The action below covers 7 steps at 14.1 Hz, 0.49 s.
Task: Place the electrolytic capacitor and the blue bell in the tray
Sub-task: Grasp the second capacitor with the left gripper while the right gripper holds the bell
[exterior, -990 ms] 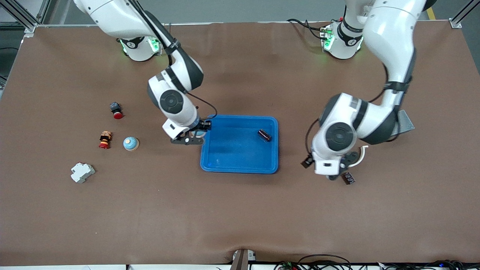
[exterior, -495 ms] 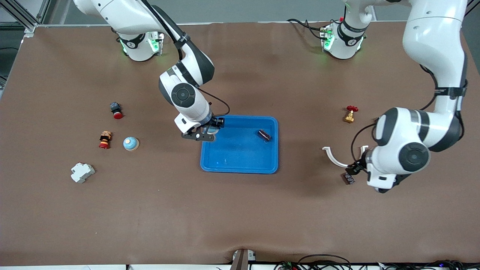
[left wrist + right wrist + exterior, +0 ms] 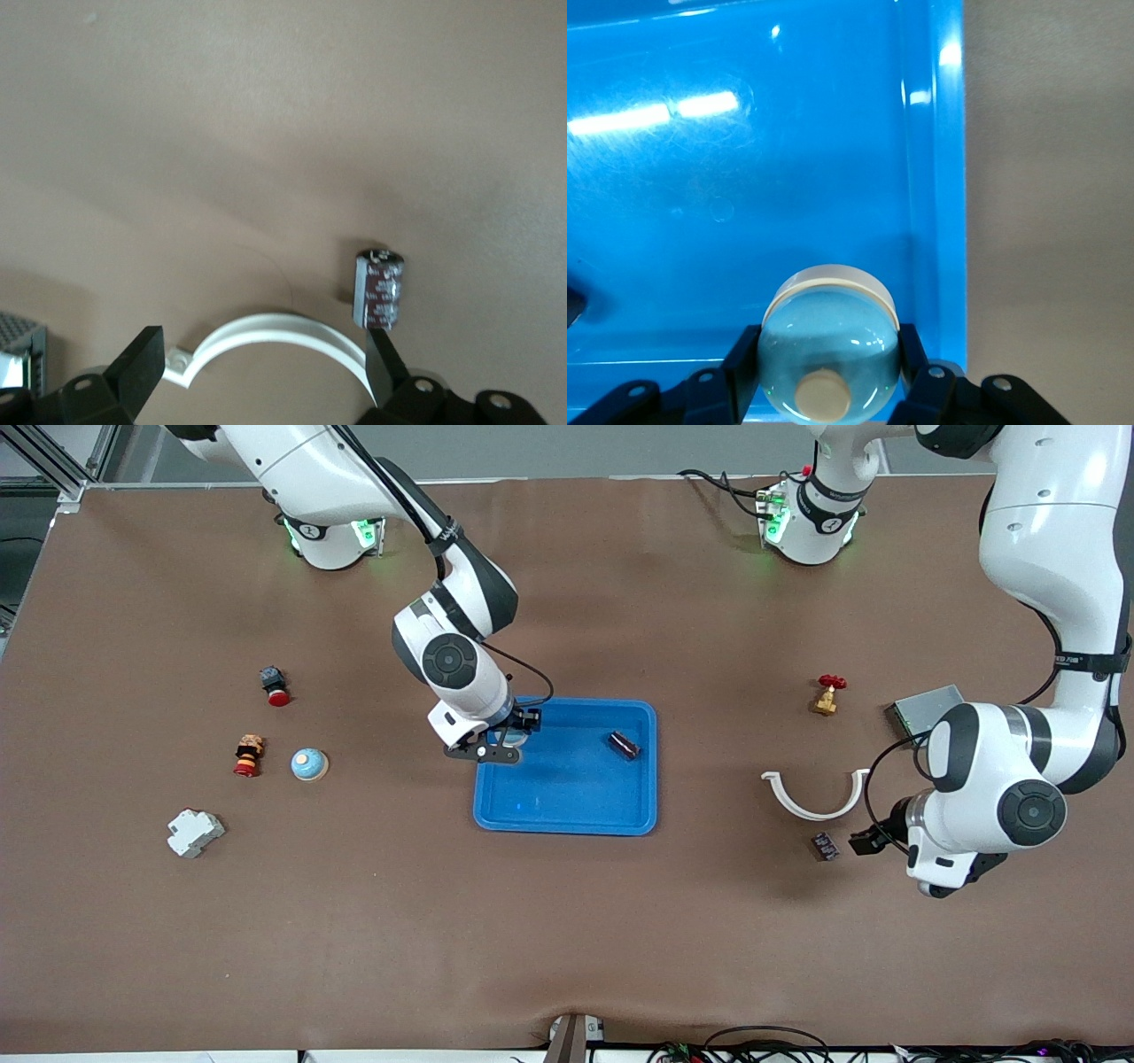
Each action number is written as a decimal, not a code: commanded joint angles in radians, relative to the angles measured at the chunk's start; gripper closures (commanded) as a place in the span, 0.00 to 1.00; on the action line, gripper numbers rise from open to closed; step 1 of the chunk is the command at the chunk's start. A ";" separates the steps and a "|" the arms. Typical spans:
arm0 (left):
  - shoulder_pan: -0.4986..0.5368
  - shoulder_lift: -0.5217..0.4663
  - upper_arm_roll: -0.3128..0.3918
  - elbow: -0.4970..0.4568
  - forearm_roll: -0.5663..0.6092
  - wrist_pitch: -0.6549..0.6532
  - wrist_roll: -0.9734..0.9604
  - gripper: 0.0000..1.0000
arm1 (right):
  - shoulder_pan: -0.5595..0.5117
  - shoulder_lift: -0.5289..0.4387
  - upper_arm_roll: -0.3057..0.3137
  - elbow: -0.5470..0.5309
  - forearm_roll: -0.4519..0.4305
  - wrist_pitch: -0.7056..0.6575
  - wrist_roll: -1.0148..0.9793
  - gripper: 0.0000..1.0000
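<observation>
Counter [image 3: 567,930]: brown, spare parts scattered around a central blue tray [image 3: 567,815].
Right claw [image 3: 499,746]: pinches the blue bell [image 3: 828,350] over the tray's nine-o'clock rim, inside the wall, ready to release.
Capacitor [image 3: 624,744]: lies in the tray at two o'clock; open floor between.
Left claw [image 3: 266,372]: spread wide, empty, above a white clip [image 3: 275,332].

Robotics lab, brown-covered table [image 3: 567,921], aluminium frame [image 3: 53,469], loose cables [image 3: 771,1045]
</observation>
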 commanded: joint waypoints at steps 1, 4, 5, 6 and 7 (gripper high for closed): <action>0.005 0.009 -0.010 -0.004 0.018 0.021 0.023 0.00 | 0.011 0.035 -0.005 0.038 0.011 -0.001 0.009 0.88; 0.005 0.017 -0.011 -0.009 0.017 0.074 0.055 0.01 | 0.023 0.065 -0.010 0.057 0.002 0.001 0.009 0.88; 0.002 0.020 -0.011 -0.009 0.017 0.094 0.063 0.04 | 0.023 0.071 -0.010 0.061 0.001 0.004 0.009 0.88; -0.007 0.031 -0.011 -0.011 0.017 0.110 0.083 0.04 | 0.023 0.075 -0.010 0.061 -0.001 0.010 0.009 0.88; -0.009 0.038 -0.011 -0.011 0.015 0.123 0.097 0.04 | 0.023 0.076 -0.011 0.060 -0.001 0.011 0.009 0.88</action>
